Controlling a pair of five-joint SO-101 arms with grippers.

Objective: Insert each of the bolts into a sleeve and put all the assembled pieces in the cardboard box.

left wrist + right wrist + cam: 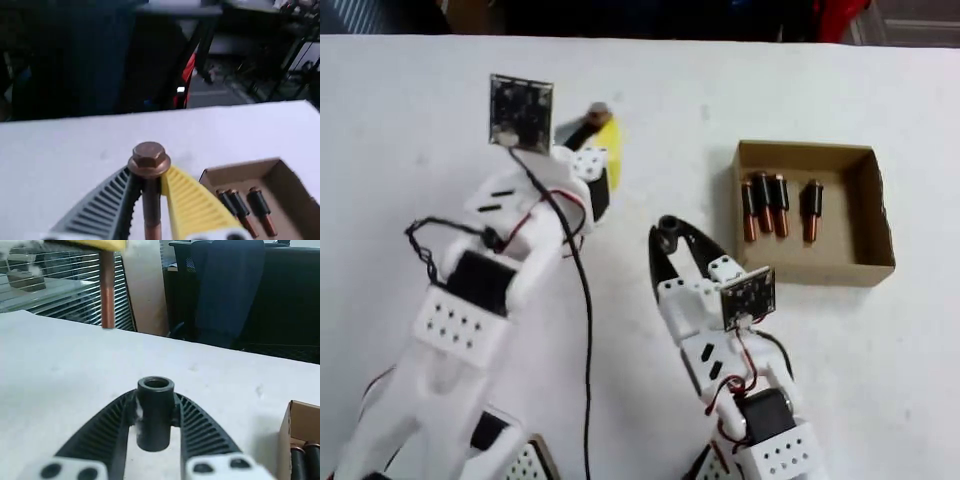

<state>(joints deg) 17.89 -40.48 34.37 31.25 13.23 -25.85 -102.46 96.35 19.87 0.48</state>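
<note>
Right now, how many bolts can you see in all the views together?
5. Four bolts lie side by side in the box, each in a sleeve. The fifth bolt is clamped in the left jaws, outside the box. None seems hidden.

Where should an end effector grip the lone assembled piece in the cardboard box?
Probably from above, across the lone assembled piece at its black sleeve: it lies flat with bare floor either side, and the cardboard box walls block sideways approach.
</note>
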